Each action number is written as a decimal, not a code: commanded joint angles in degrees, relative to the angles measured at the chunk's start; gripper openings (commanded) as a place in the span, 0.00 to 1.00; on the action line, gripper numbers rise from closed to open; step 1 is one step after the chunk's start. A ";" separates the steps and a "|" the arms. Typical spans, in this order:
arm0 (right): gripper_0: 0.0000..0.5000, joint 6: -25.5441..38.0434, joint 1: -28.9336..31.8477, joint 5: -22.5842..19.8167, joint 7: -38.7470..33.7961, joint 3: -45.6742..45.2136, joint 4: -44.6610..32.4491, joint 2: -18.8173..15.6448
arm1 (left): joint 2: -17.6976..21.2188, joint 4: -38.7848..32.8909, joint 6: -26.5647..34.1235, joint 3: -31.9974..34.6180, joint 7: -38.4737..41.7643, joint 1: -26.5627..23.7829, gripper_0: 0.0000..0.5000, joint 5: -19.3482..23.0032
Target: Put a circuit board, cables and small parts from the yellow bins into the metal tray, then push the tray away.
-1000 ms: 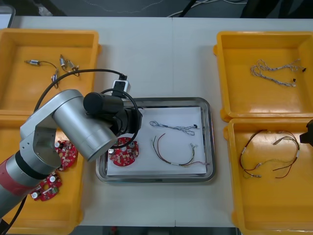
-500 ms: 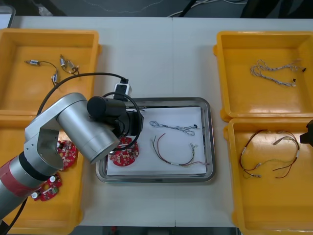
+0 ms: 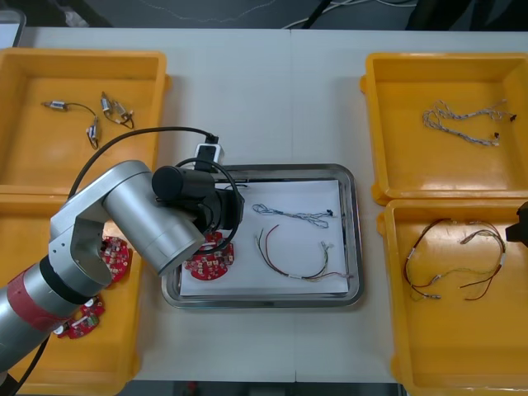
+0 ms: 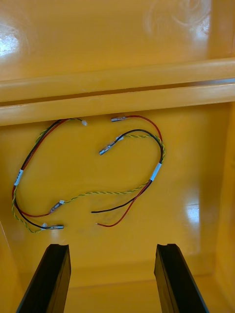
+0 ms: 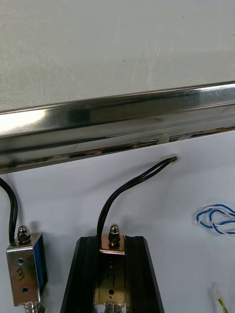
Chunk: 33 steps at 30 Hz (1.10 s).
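Observation:
My left gripper (image 5: pixel 112 244) is shut on a small metal part (image 5: pixel 111 276) with a black lead, low over the white inside of the metal tray (image 5: pixel 117 122) near its far rim. A second small metal part (image 5: pixel 24 269) lies beside the fingers, and a blue and white cable (image 5: pixel 215 220) on the other side. From the front, the left arm covers the tray's (image 3: pixel 351 239) left part. There a red circuit board (image 3: pixel 210 262), the blue and white cable (image 3: pixel 293 216) and a red and yellow cable (image 3: pixel 297 260) lie. My right gripper (image 4: pixel 111 249) hangs open over red and yellow cables (image 4: pixel 98 181).
The far left bin (image 3: pixel 25 99) holds small metal parts (image 3: pixel 91 115). The near left bin holds circuit boards (image 3: pixel 111 257). The far right bin (image 3: pixel 379 124) holds twisted cables (image 3: pixel 466 124). The near right bin (image 3: pixel 394 330) holds red and yellow cables (image 3: pixel 458 256). Bare table lies beyond the tray.
The left arm has shifted slightly to the right and lower over the tray's left part. The right arm has not moved.

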 commanded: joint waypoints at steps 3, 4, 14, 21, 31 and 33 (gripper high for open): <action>1.00 -0.05 0.75 0.13 1.87 -1.73 -1.17 -0.90 | -1.54 -0.74 -0.78 -0.87 4.62 0.65 0.20 -1.09; 1.00 -0.05 0.75 0.13 1.96 -1.73 -1.17 -0.90 | -1.62 -0.74 -0.78 -0.87 4.62 0.65 0.24 -1.09; 1.00 -0.05 0.75 0.13 2.13 -1.73 -1.08 -0.90 | -1.80 -0.74 -0.78 -0.96 5.50 0.65 1.00 -1.44; 1.00 -0.05 0.75 0.22 2.22 -1.73 -1.17 -0.90 | -1.80 -1.79 -0.25 -0.78 6.20 0.56 1.00 -1.44; 1.00 -0.05 0.75 0.57 2.31 -1.73 -1.17 -0.90 | -1.71 -7.95 11.52 4.05 6.90 -3.13 1.00 4.89; 1.00 -0.14 0.75 0.66 2.31 -1.73 -1.17 -0.90 | -1.45 -8.74 13.19 5.63 6.90 -3.83 1.00 6.91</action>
